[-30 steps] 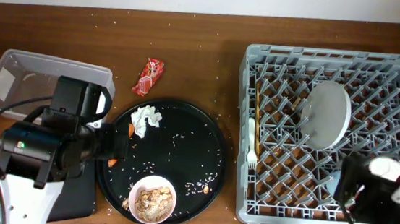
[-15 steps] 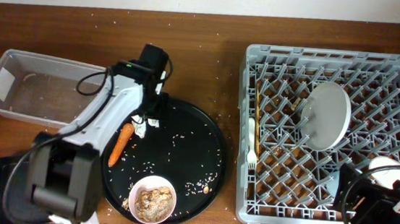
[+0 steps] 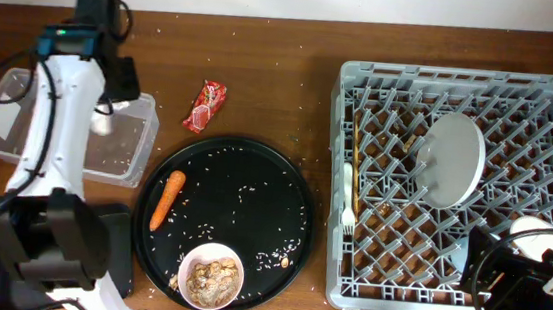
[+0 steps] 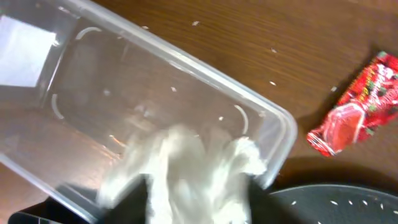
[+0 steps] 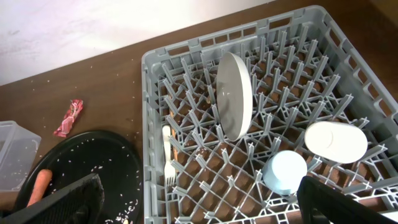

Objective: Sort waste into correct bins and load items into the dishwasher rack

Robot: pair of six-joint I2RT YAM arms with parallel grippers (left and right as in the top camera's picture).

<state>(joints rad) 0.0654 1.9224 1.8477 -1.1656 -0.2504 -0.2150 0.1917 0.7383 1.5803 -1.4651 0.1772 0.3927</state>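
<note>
My left gripper [image 3: 105,120] is shut on the crumpled white tissue [image 4: 186,171] and holds it over the right end of the clear tub [image 3: 17,137], which also shows in the left wrist view [image 4: 180,59]. The red snack wrapper [image 3: 204,106] lies on the table right of the tub. The orange carrot piece [image 3: 166,199] and a white bowl of beige scraps [image 3: 211,277] sit on the round black tray [image 3: 253,188]. The grey rack [image 3: 339,181] holds the plate [image 3: 453,158], a fork [image 3: 348,209], chopsticks [image 3: 356,157], a white cup [image 5: 336,142] and a light blue cup [image 5: 285,172]. My right gripper [image 5: 205,214] is open and empty above the rack's front edge.
The flat black tray [image 3: 117,262] lies at the front left, partly under my left arm's base. Rice grains and crumbs are scattered over the round tray and the table. A white label [image 4: 25,53] is on the tub's left end.
My left arm has swung from the round black tray up and left to the clear tub, carrying the tissue off the tray. The carrot now shows uncovered. The right arm is still.
</note>
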